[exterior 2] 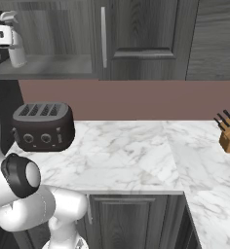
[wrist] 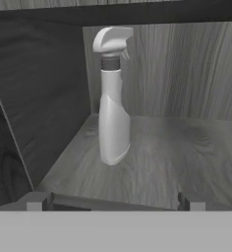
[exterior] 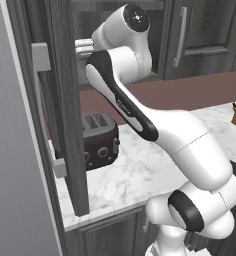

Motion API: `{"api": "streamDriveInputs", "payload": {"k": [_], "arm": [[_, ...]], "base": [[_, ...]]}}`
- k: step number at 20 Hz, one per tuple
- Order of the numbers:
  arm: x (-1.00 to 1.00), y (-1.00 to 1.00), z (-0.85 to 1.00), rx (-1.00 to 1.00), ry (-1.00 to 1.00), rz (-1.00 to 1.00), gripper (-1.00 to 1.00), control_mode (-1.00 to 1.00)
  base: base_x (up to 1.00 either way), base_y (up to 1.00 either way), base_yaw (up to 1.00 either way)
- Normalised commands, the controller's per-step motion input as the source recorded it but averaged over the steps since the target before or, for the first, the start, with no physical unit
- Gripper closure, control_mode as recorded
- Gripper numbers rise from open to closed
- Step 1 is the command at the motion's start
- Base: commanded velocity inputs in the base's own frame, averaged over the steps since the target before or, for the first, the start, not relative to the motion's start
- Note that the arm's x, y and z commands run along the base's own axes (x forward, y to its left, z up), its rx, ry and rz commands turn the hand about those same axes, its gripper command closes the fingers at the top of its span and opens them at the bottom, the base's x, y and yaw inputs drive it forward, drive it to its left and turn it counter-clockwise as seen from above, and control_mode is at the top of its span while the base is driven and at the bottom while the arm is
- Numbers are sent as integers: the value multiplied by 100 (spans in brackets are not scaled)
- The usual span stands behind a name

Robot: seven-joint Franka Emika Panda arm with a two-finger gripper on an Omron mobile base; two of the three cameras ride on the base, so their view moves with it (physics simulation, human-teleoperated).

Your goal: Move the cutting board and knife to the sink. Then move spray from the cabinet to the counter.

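Spray (wrist: 112,98) stands upright on the grey shelf (wrist: 177,162) inside the cabinet (wrist: 44,93), centre-left of the hand view, nozzle head at top pointing right, close to the left side wall and back corner. In the right base view the spray (exterior 2: 13,41) sits at upper left of frame on the shelf, partly covered by the white hand at the left edge. Cabinet door (exterior: 65,110) is swung open, seen edge-on at left of the left base view; neighbouring closed door with long silver bar handle (exterior 2: 103,36) is at top centre of the right base view.

Tool (wrist: 113,203): two dark finger tips at the bottom of the hand view, spread wide apart, one lower left, one lower right, nothing between them. They sit at the front edge of the shelf, short of the spray, not touching it. Arm reaches up into the cabinet opening at top centre of the left base view.

Surface (exterior 2: 136,155), white marble with grey veins, fills the middle of the right base view. Dark toaster (exterior 2: 43,125) stands on it at left, below the cabinet. Tan knife block (exterior 2: 229,132) with dark handles at right edge. Lower dark cabinet (exterior 2: 126,219) under the surface front, bottom centre.
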Motion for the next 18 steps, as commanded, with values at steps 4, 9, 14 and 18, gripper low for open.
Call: {"api": "streamDriveInputs", "payload": {"k": [4,9,14,18], "arm": [[0,1,0,0,0,0,-100,-100],[10,0,0,0,0,0,-100,-100],[14,15,0,0,0,0,-100,-100],[15,28,0,0,0,0,-100,-100]], "base": [[0,0,0],[0,0,0],[0,0,0],[0,0,0]]}}
